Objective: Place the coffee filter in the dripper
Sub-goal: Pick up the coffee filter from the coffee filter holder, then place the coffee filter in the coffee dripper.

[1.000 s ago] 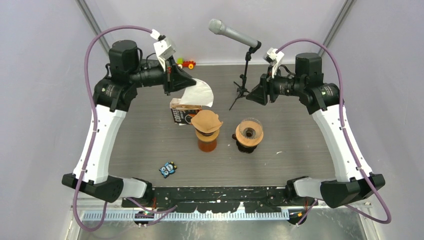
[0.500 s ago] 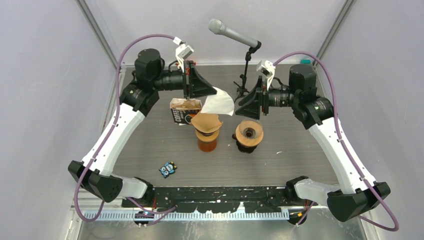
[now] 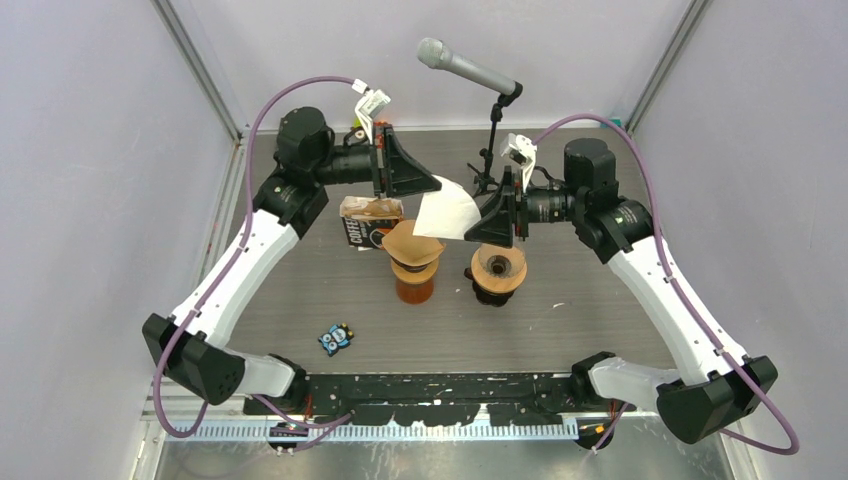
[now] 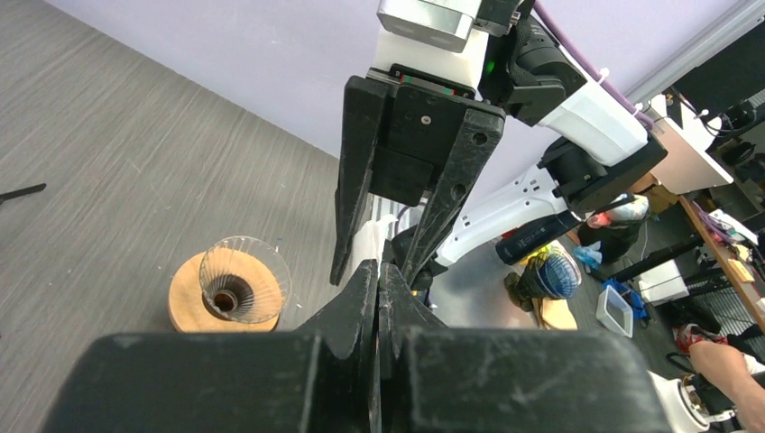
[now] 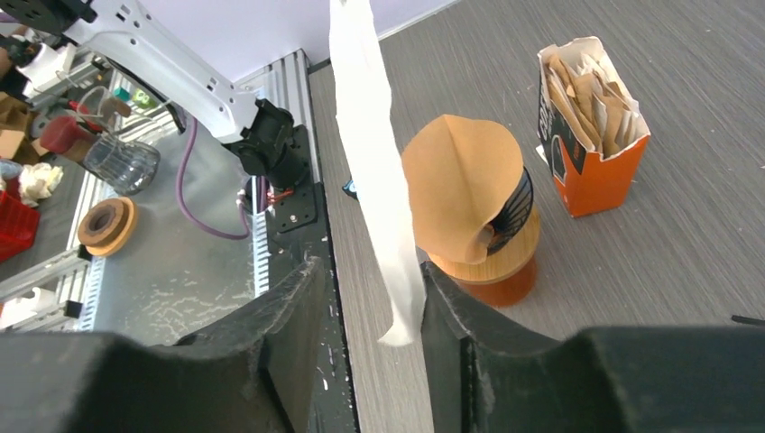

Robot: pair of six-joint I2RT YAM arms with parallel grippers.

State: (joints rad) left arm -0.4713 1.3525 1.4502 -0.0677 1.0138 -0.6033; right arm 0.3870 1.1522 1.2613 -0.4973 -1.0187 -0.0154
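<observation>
Above the middle of the desk [image 3: 600, 300], a white paper filter [image 3: 447, 212] hangs in the air between two robot hands. The left hand [image 3: 430, 186] pinches its upper edge, fingers pressed together on the paper. The right hand [image 3: 478, 225] faces it with fingers spread, one on each side of the filter's lower part. Whether those fingers touch the paper cannot be told.

Below and to the right of the filter, a glass dripper [image 3: 498, 268] stands upright on a round wooden base. Its cone holds nothing. Just left of it stands an orange-brown cup [image 5: 487, 271] topped with a black wire holder, and a brown filter [image 5: 465, 194] sits open in that holder. Behind the cup is an orange and black box [image 3: 362, 225], its top open and packed with more brown filters standing on edge.

At the back, a microphone [image 3: 465, 68] leans on a small stand. Near the front edge lies a small toy owl [image 3: 337, 339], well apart from everything else.
</observation>
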